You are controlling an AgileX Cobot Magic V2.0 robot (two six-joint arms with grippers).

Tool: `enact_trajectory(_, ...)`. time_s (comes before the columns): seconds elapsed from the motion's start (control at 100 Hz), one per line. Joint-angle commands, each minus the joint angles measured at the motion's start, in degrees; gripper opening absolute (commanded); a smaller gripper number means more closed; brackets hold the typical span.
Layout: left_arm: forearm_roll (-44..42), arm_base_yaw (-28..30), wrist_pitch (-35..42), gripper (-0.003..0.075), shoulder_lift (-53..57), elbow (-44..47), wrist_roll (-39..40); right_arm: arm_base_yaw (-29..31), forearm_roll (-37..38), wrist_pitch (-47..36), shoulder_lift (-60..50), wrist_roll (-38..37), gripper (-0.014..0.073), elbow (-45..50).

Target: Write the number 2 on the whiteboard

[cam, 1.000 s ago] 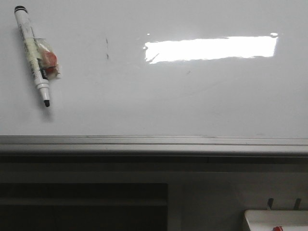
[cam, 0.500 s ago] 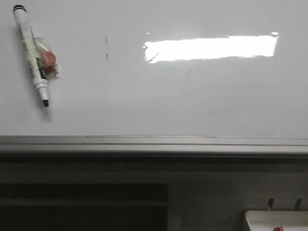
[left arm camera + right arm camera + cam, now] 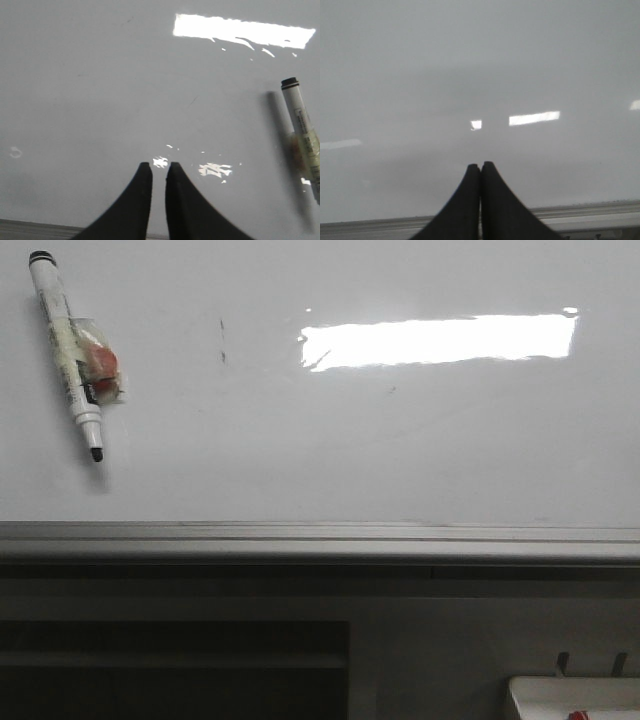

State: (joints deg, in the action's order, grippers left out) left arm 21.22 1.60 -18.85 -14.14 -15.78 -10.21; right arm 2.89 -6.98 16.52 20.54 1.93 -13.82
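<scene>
Both tools are idle as I read them: my left tool (image 3: 156,167) has its two dark fingers only a narrow slit apart with nothing between them, and my right tool (image 3: 480,167) has its fingers pressed together, also holding nothing. Each faces the whiteboard (image 3: 400,460).

From the front view I judge the task has not started. No number 2 is on the board; the only ink is a faint short dashed vertical mark (image 3: 222,342) and a tiny fleck further right. The marker (image 3: 66,352) lies against the board at its upper left, tip down and uncapped, with a small clear and orange-red clip or packet (image 3: 100,375) at its middle. In the left wrist view the same marker sits well to one side of my fingers, ungrasped. So everything is left: take the pen, bring its tip to the board, draw the digit.

Neither arm appears in the front view. The marker's lower end is cut off in the left wrist view, and I cannot tell what holds it to the board. A white tray (image 3: 575,695) is cropped at the corner.
</scene>
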Motion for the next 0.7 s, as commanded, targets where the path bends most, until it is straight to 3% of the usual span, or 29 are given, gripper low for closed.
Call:
enact_trajectory(0.0,3.71,0.06,6.90,0.0253,-1.98,-1.77,0.43,-0.47,-0.43,-4.62,0.94,-0.12,-0.0071,-2.00)
enact_trajectory(0.09,4.76,0.06,12.15,0.0340,-3.06,-0.87,0.32,-1.11,-0.43,-6.24,0.94,-0.12,-0.0071,-2.00)
enact_trajectory(0.25,7.87,-3.28,10.42,0.0328,-4.77,-1.46,-2.72,-3.25,-2.00,-1.25,0.94,-0.39,-0.0071,-2.00)
enact_trajectory(0.38,14.71,-10.54,11.16,0.0328,-5.77,-1.46,-12.90,-7.04,-2.00,-3.69,0.94,2.80,-0.0071,-2.00)
enact_trajectory(0.49,16.39,-17.55,14.15,0.0328,-7.70,-1.46,-13.43,-9.84,-2.00,-4.12,0.94,5.95,-0.0071,-2.00)
enact_trajectory(0.69,15.06,-29.18,26.89,0.0328,-15.13,-1.46,-13.43,-14.23,-2.00,-4.36,0.94,6.05,-0.0071,-2.00)
